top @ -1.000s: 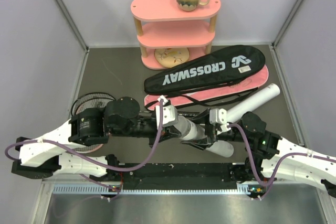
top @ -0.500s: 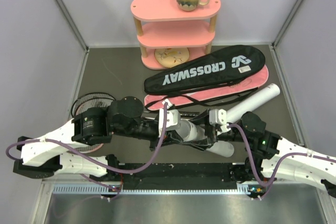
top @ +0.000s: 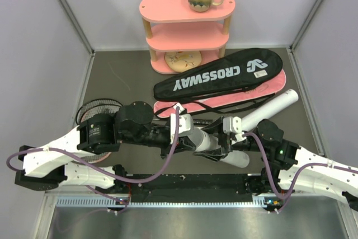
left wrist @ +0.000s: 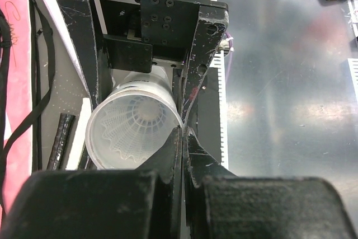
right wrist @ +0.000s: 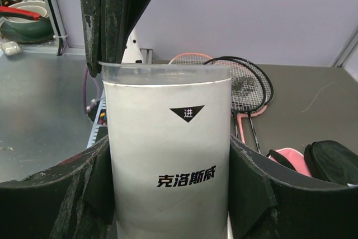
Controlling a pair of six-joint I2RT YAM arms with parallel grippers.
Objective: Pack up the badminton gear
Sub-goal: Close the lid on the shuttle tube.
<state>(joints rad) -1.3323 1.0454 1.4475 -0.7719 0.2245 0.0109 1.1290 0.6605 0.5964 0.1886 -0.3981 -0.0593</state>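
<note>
Item: white tube (right wrist: 168, 110). Right gripper (right wrist: 168, 163) is clamping it on both sides; left gripper (left wrist: 182, 138), fingers pressed together, is sitting at its rim's 3 o'clock; shuttlecock (left wrist: 140, 117) is resting inside.

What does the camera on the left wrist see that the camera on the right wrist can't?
Only the left wrist view looks down inside the white round tube, where a white plastic shuttlecock sits. Only the right wrist view shows the black triangle and writing on its side, plus pink- and black-framed rackets behind. Both show that tube gripped by the right gripper.
</note>
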